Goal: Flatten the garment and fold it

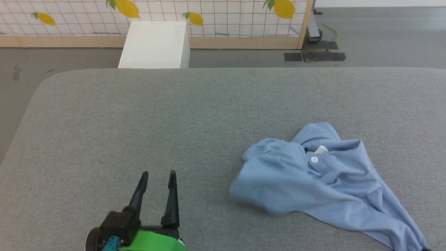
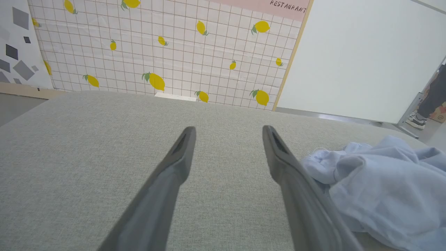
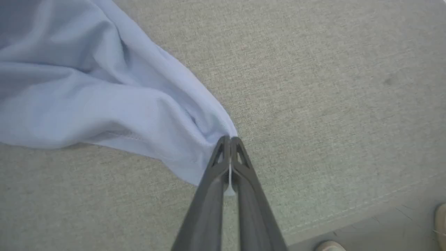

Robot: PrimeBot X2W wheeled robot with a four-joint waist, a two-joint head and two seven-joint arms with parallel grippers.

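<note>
On the right half of the grey fabric-covered table (image 1: 139,115) the light blue short-sleeved knit polo shirt (image 1: 324,181) lies crumpled in a loose heap, neither flat nor folded. Placket faces up with its round white button (image 1: 314,159) showing, and a small white tab (image 1: 321,150) sits just behind it at the neck opening. One part of the shirt trails toward the near right corner of the head view, narrowing to a point at the frame edge. The heap's near left edge is blurred.

The right gripper (image 3: 230,138) has its two dark fingers pressed together, pinching a corner of the shirt's edge. A sliver of pale cloth shows between the fingers below the tips, and folds fan out from the pinch. Cannot tell if that corner is lifted off the table. It sits near the table's edge. Past that edge is grey floor (image 3: 400,226) and the toe of a pale shoe (image 3: 327,245).

The left gripper (image 1: 158,173), at the lower left of the head view, has fingers spread with nothing between them, over bare table to the left of the shirt. A bright green housing (image 1: 153,242) sits behind the fingers. In the left wrist view the shirt bunches just beside one finger; they are not touching.

Beyond the table's far edge stand a white rectangular box (image 1: 155,45) and a grid-patterned panel with yellow lemons (image 1: 226,17). A person's leg (image 2: 432,101) shows at the far right of the left wrist view
</note>
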